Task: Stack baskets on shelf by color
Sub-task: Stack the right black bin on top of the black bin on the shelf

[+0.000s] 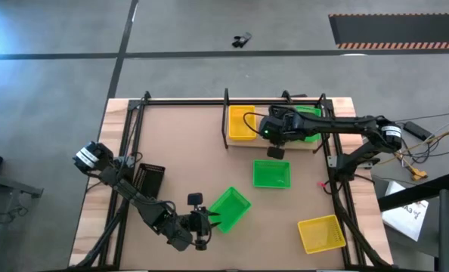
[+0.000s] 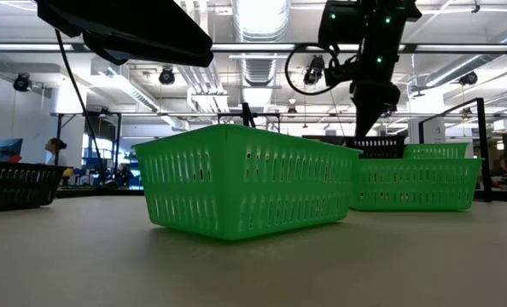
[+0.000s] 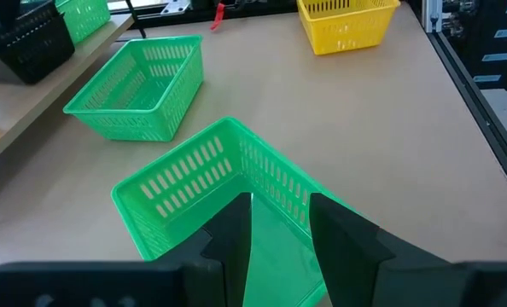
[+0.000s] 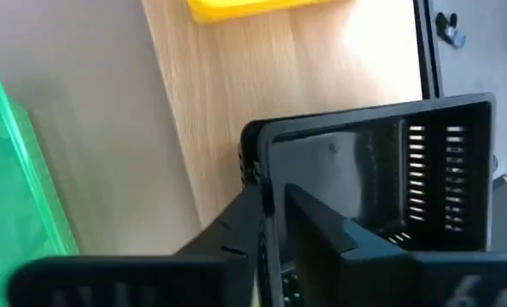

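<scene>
The small black plastic basket with slotted sides (image 4: 381, 188) is in our right pincer (image 4: 275, 226). The pincer's two dark fingers are squeezed together on one wall of that basket, one finger inside and one outside. We hold it just above the pale wooden shelf plank (image 4: 262, 94) at the far end of the bench (image 1: 179, 151).

We will use the shelf as our landmark. On it sit a yellow slotted plastic basket (image 1: 242, 125) and a green slotted plastic basket (image 1: 309, 125). Our black basket hangs over another black basket between them, so we think the next move is straight down onto that one.

Just in front of the shelf, on the bench, lies a second green basket (image 1: 272, 174). Farther from the shelf lies a third green basket (image 1: 230, 207), turned at a slant, its long side running crosswise to the shelf. Our left pincer (image 3: 275, 230) hovers above it, fingers apart, not squeezing yet. The left arm is much nearer to this one than the right arm.

A second yellow basket (image 1: 320, 232) sits far from the shelf, near the bench's front right corner. More black baskets (image 1: 148, 179) wait at the left side.
</scene>
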Available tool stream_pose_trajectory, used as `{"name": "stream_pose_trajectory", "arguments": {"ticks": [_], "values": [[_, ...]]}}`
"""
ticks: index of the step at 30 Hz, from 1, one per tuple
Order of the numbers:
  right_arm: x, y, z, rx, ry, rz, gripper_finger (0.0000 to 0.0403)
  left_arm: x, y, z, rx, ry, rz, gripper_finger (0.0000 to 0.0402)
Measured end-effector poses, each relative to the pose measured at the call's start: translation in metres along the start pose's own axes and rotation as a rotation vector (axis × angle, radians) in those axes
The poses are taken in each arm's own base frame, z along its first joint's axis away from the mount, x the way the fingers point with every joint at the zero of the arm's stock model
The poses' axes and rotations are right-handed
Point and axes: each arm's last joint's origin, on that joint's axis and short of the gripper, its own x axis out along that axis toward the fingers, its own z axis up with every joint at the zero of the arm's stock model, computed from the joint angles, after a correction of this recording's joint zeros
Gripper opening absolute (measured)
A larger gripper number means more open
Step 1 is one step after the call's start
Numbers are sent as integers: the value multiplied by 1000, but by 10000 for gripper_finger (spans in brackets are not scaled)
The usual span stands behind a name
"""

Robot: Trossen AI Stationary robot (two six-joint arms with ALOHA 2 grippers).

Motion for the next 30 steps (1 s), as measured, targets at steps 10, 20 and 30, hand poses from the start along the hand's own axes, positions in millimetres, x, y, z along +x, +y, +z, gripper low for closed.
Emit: {"name": "stream_pose_trajectory", "arguments": {"ticks": [10, 20, 30], "values": [[-13, -4, 3, -4, -53, 0, 175, 0, 0, 0, 0, 0, 0, 105], [14, 2, -6, -100, 58, 10, 135, 0, 0, 0, -3, -3, -1, 105], [21, -2, -4, -139, 27, -2, 25, 0, 0, 1, -4, -4, -2, 105]]}}
